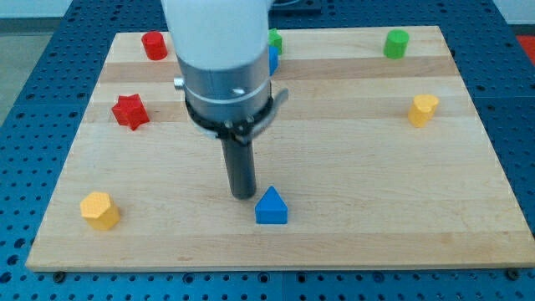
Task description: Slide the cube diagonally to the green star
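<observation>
Cube (272, 58), as best I judged, was the blue block at the view's top, mostly hidden behind my arm and touching what I took for the green star (275, 39), though neither shape could be made out. Nearest me sat the blue triangle (271, 207) with my tip (242, 196) just beside it on its left, bare rod with nothing to open or close, so the cube lay far up-board and slightly right of it. Bare wood ran between, while the board (468, 201) edge stood close behind the star.
</observation>
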Available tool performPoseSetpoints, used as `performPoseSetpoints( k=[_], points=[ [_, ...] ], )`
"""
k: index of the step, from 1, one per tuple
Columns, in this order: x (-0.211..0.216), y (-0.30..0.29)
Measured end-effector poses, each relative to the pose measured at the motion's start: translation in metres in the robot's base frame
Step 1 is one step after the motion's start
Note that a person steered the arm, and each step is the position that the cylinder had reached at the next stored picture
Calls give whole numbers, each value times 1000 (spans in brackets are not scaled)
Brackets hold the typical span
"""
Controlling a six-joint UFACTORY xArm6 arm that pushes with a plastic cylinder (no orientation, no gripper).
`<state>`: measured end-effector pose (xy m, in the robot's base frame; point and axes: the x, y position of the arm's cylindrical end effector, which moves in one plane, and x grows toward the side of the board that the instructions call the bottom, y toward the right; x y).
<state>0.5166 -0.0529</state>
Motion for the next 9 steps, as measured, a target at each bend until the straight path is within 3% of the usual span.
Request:
performPoseSetpoints(
  k=[2, 5, 7, 9],
  points=[
    [-105, -8],
    [-200, -35],
    [-248, -35],
    [-250, -26]
  ],
)
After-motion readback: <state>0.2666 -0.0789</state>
